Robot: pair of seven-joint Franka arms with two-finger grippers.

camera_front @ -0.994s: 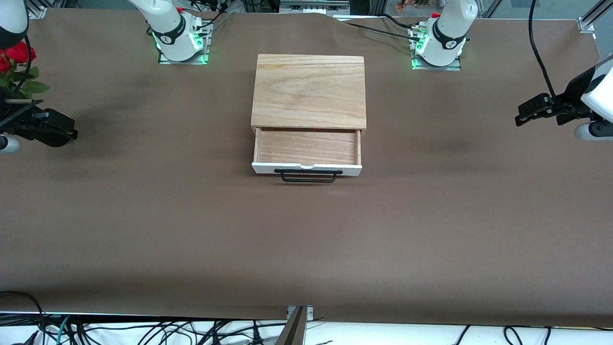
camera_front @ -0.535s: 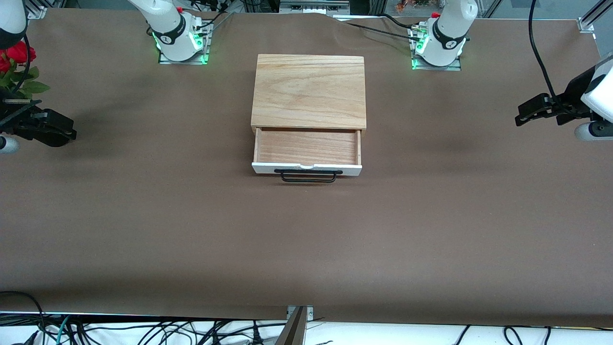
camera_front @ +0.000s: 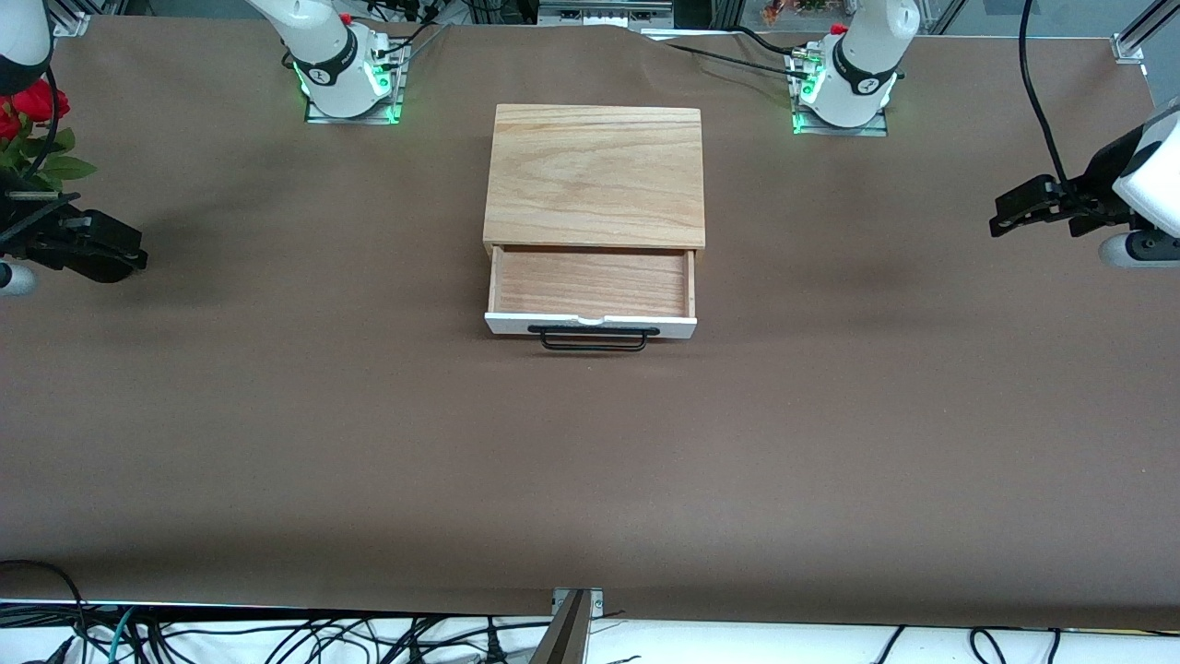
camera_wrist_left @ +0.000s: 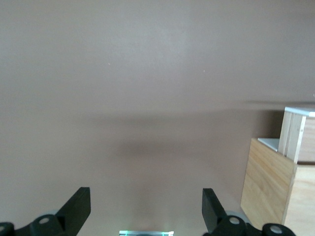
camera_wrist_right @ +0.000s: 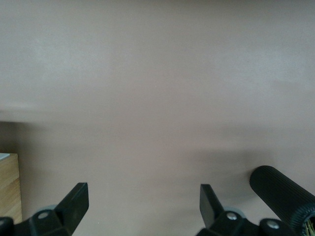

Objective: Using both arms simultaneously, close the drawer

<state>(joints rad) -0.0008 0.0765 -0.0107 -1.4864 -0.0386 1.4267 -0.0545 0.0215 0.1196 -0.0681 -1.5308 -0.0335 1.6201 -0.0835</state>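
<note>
A: Fingers first. Left gripper point(camera_wrist_left: 145, 211)?

B: Fingers point(camera_wrist_left: 78, 206) spread wide, nothing between them, only brown table cover point(camera_wrist_left: 147, 73) below. In the front view the left gripper point(camera_front: 1009, 210) hangs over the left arm's end of the table, well apart from the box.

A: Right gripper point(camera_wrist_right: 142, 209)?

B: Same: fingers point(camera_wrist_right: 76, 199) wide apart, holding nothing. A black ribbed cylinder point(camera_wrist_right: 280, 194) shows beside it in the right wrist view; can't tell what it is. Front view puts the right gripper point(camera_front: 88, 254) over the right arm's end of the table, next to red flowers point(camera_front: 32, 115) at the edge.

A: Drawer?

B: Drawer point(camera_front: 591, 288) is pulled out of the oak box point(camera_front: 595, 175), mid-table between the two arm bases. Reddish wood floor exposed, empty. White front panel faces the front camera, black wire handle point(camera_front: 593, 339) on it. Neither gripper touches it.

A: Seen from the wrists?

B: Left wrist view catches the box's side point(camera_wrist_left: 268, 184) with the drawer point(camera_wrist_left: 294, 132) sticking out. Right wrist view shows only a corner of the box point(camera_wrist_right: 9, 189).
</note>
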